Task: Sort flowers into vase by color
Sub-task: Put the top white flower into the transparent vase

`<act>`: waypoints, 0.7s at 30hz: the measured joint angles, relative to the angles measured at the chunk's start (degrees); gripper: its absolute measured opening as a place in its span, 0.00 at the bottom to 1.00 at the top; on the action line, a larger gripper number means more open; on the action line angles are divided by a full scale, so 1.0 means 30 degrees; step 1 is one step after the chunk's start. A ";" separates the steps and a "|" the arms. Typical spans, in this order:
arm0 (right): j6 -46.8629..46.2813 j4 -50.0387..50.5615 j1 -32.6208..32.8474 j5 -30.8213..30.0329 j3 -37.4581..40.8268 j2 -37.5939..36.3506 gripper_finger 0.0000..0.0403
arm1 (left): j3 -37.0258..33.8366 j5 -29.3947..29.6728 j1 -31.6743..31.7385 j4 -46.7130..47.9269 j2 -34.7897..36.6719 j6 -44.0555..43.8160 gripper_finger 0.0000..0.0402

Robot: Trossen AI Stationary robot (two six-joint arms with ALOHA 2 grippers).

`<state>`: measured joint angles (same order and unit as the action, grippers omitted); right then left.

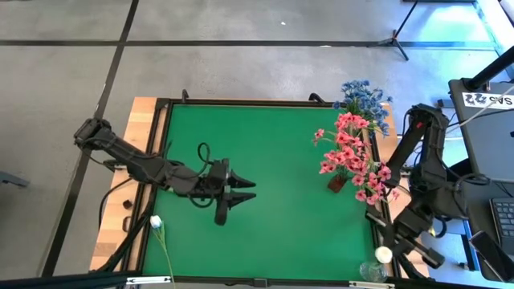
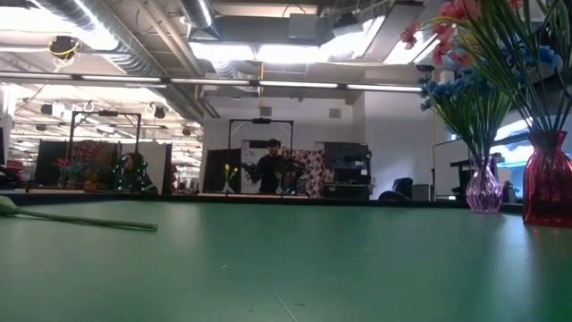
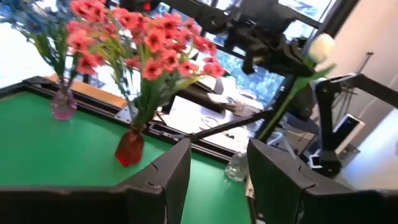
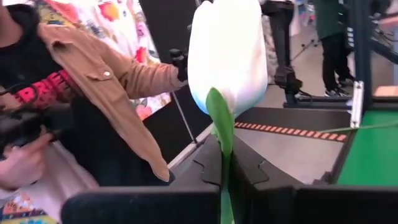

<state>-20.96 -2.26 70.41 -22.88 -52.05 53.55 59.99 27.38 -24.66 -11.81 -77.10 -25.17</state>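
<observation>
1. Right gripper (image 4: pixel 227 171): fingers closed on the green stem of a white tulip bud (image 4: pixel 227 53). In its own wrist view the stem rises from between the pads with the bud above the fingertips, so the flower's long axis runs across the fingers. In the high view this arm stands off the table's near right corner, with the white bud (image 1: pixel 384 254) showing there.

2. Destination, as judged: a small clear vase (image 3: pixel 236 167) stands at that same corner, just beside the held bud in the high view. It appears empty. The coming move turns on bringing the stem's free end over the vase mouth; that end shows in the left wrist view, just above the vase.

3. Left gripper (image 1: pixel 247 191): fingers parted, holding nothing, hovering over the middle of the green mat (image 1: pixel 281 160), pointing toward the right side.

4. Second white flower (image 1: pixel 156 222): lies flat at the mat's near left edge, stem running toward the near edge. The left arm is plainly the nearer one to it.

5. Already placed: pink flowers (image 1: pixel 349 156) in a red vase (image 3: pixel 129 148), and blue flowers (image 1: pixel 363 95) in a pale purple vase (image 3: pixel 63 104), both along the right edge.

6. A person in a tan jacket (image 4: pixel 99 74) stands beyond the table.
</observation>
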 joint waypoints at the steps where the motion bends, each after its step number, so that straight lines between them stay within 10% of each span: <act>1: 0.0261 -0.0045 0.0166 0.0003 0.0000 -0.0039 0.01 | 0.0000 0.0000 -0.0206 -0.0050 0.0000 -0.0175 0.39; 21: 0.1567 -0.4397 0.1391 0.1916 0.3060 -0.1771 0.01 | -0.0007 0.0752 -0.3316 -0.1927 -0.0007 0.0955 0.39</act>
<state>-16.26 -15.45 74.59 -17.13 -42.87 48.24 59.96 29.63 -34.61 -17.59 -77.12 -22.31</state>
